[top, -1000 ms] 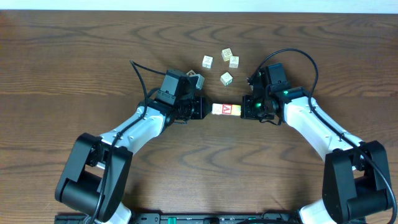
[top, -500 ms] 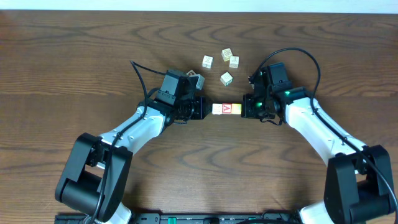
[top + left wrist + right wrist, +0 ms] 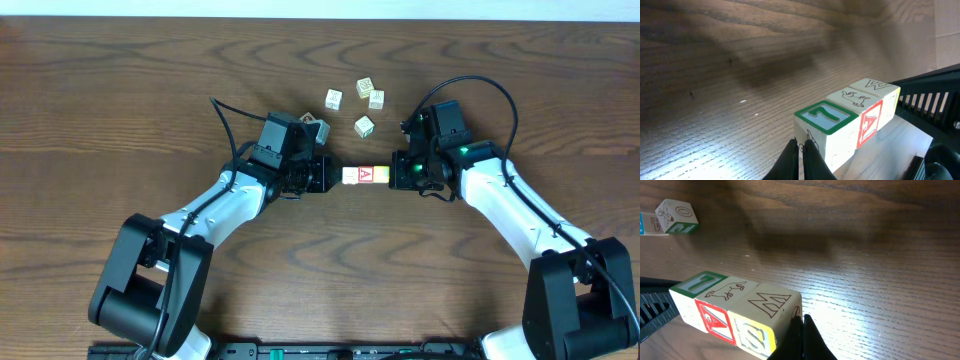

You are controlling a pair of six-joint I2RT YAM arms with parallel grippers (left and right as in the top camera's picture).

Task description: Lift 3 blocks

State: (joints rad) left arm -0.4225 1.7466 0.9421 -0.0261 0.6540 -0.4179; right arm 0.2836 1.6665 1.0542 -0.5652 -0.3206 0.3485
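Right at my fingertips, my left gripper [image 3: 801, 147] is pinched fully together with nothing between its two fingers. Its tip is pushed flat against the end of a row of three blocks [image 3: 364, 176].

First in line on that side is the cream block [image 3: 826, 116], which has a green frame on its upper face. Touching it is the red A block [image 3: 870, 122], red face toward my camera and an animal drawing on the face above. Pressed against that one is the yellow block [image 3: 875, 86], showing a W.

At the other end, my right gripper [image 3: 801, 322] is closed just as tightly and also has nothing inside it. Its tip is set against the yellow block's end face. So the three blocks sit face to face in a straight line, squeezed between my two closed tips.

From above, the row lies between my arms, near the middle of the table [image 3: 120, 80]. It is held clear of the wood.

Farther out, a loose block [image 3: 365, 126] sits near the row. Beyond it are three more blocks [image 3: 365, 86], clustered and well apart from the row. Another block [image 3: 314, 123] peeks out just behind my left wrist.
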